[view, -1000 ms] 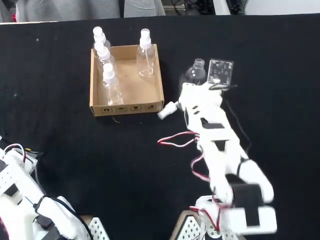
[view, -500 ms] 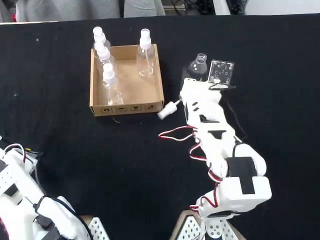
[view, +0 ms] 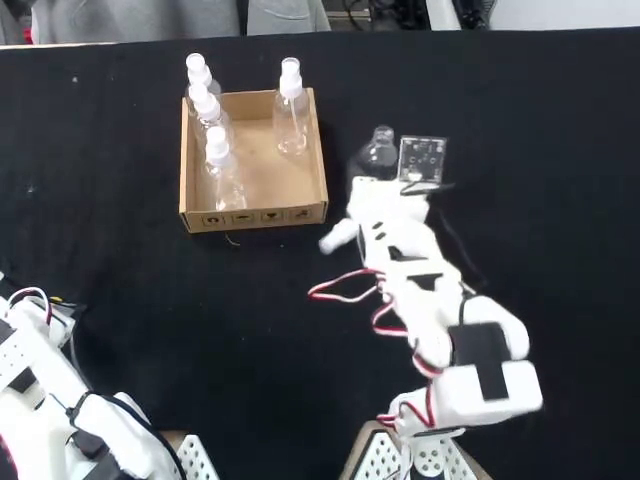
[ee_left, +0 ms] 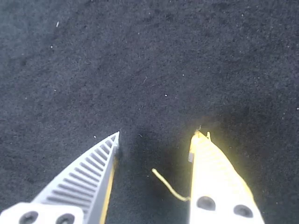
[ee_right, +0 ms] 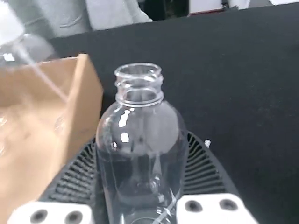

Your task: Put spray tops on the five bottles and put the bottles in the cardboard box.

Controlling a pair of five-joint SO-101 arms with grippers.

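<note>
The bottle (view: 379, 150) is held tight in the right gripper (view: 384, 176) and moved nearer the cardboard box (view: 322, 165), but no top is fitted.

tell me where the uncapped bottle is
In the high view the uncapped bottle is just right of the cardboard box, clamped in the right gripper.

**Light check: soft overhead, few hard shadows**

High view: I read soft light from above. The black cloth (view: 120, 320) soaks it up, while the white arm (view: 420, 280) runs close to blown out. The cardboard box (view: 255, 216) is evenly lit inside, with thin shadows only.

Left wrist view: dim. One finger (ee_left: 215, 172) of the left gripper (ee_left: 156, 135) glows yellow, and I see dark shadow pooled between the tips.

Right wrist view: small white glints on the bottle (ee_right: 140, 154) shoulder. The spray top (ee_right: 8, 25) at the corner is smeared soft.
</note>
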